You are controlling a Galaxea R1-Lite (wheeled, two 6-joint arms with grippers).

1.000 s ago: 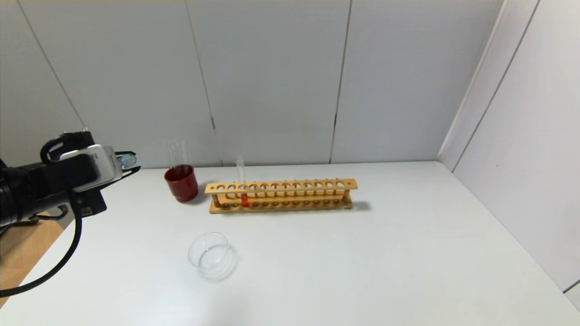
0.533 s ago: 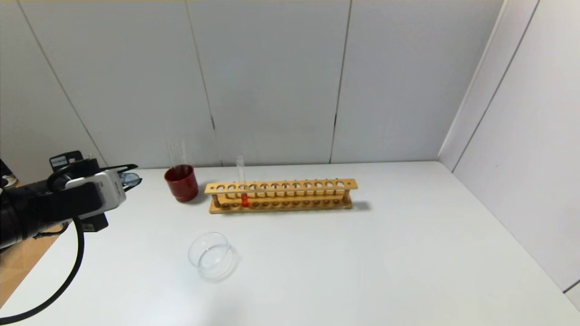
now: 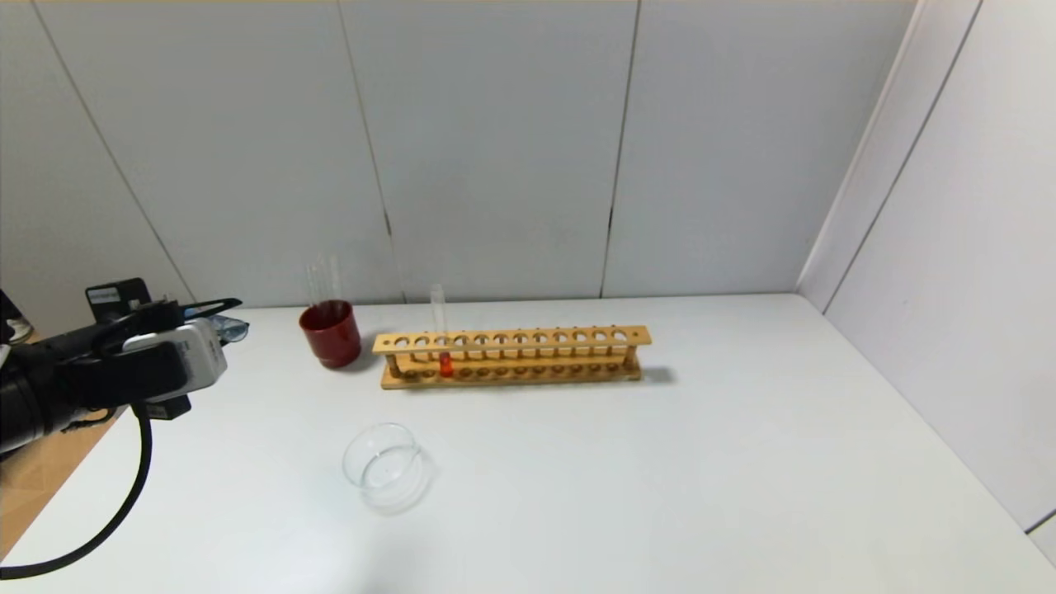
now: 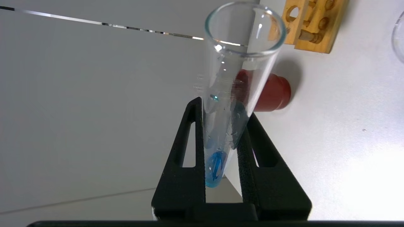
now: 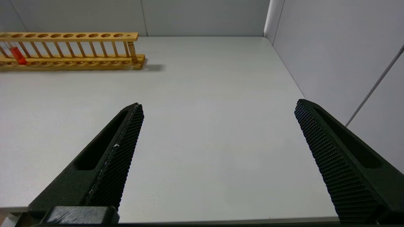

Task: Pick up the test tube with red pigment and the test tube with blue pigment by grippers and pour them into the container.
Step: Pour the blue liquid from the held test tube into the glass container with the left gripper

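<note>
My left gripper [image 3: 216,318] hovers over the table's far left, left of the red cup, shut on the test tube with blue pigment [image 4: 228,104]. The tube lies nearly level between the fingers [image 4: 192,142]; its blue tip sits near the gripper base and its open mouth points away from the wrist. The test tube with red pigment [image 3: 440,334] stands upright in the wooden rack [image 3: 511,356], and shows in the right wrist view [image 5: 16,55]. The clear glass container [image 3: 386,464] sits on the table in front of the rack's left end. My right gripper [image 5: 217,107] is open and empty, well above the table's near right.
A dark red cup [image 3: 331,332] with empty clear tubes in it stands left of the rack, close to my left gripper. White walls close the table at the back and right. The table's left edge lies under my left arm.
My left gripper, holding the blue tube, has dropped lower and turned, so the tube now lies closer to level. The right arm, rack, cup and container have not moved.
</note>
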